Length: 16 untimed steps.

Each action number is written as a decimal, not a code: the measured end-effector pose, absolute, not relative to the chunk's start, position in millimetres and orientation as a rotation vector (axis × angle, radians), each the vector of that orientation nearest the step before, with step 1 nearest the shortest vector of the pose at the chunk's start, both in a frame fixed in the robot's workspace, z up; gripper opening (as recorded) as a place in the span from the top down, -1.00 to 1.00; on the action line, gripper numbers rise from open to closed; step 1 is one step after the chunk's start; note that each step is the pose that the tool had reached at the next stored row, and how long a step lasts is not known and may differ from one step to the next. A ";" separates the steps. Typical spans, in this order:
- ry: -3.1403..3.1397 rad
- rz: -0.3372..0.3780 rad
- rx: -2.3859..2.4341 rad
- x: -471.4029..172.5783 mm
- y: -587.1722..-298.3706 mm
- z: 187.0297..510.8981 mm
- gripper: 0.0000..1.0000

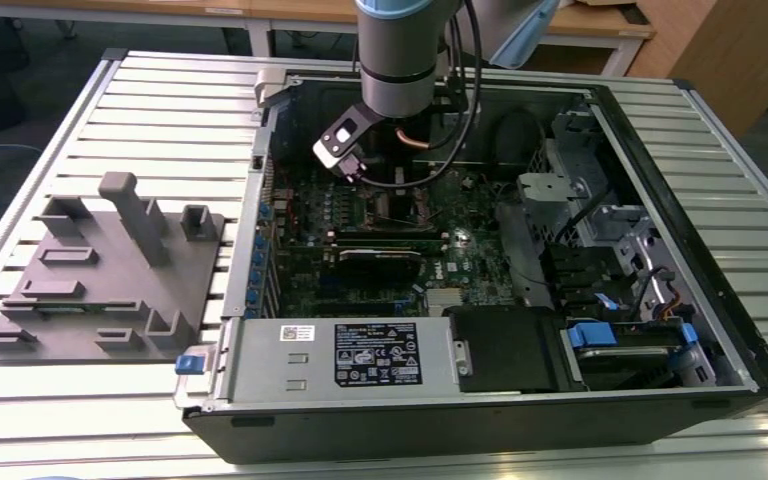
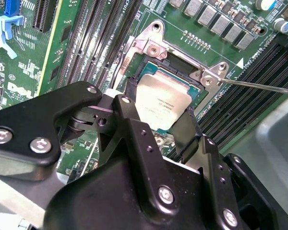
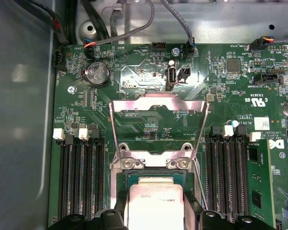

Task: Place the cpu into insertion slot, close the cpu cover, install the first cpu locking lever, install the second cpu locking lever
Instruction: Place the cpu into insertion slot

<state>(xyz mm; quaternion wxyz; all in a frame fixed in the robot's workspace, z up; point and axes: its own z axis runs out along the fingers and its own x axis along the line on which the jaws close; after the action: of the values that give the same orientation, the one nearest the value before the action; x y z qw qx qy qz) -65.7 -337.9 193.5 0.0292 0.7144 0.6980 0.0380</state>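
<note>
The cpu (image 2: pixel 162 102), a small square chip with a grey-silver top, sits between my gripper's (image 2: pixel 158 125) black fingers (image 2: pixel 130 117), which are shut on its two sides. It hangs slightly tilted just over the insertion slot (image 2: pixel 146 72), whose dark frame shows around it. The first wrist view has the cpu (image 3: pixel 156 206) low over the insertion slot (image 3: pixel 134 178), with the cpu cover (image 3: pixel 156 103) swung up and open behind it on its hinge. A thin locking lever (image 2: pixel 259 86) sticks out free beside the socket. In the exterior view my gripper (image 1: pixel 395 188) reaches down into the open computer case (image 1: pixel 678 300).
Rows of black memory slots (image 3: pixel 79 182) flank the socket on both sides. A long black expansion card (image 1: pixel 377 255) and the power supply (image 1: pixel 357 355) lie nearer the case front. A grey fixture block (image 1: pixel 104 280) stands on the slatted table at the exterior view's left.
</note>
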 end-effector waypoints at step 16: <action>2.150 0.117 2.207 -65.5 -337.9 191.8 -0.08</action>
<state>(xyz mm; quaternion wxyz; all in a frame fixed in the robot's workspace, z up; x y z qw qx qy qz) -65.5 -337.9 191.8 0.0293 0.7154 0.6971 0.0378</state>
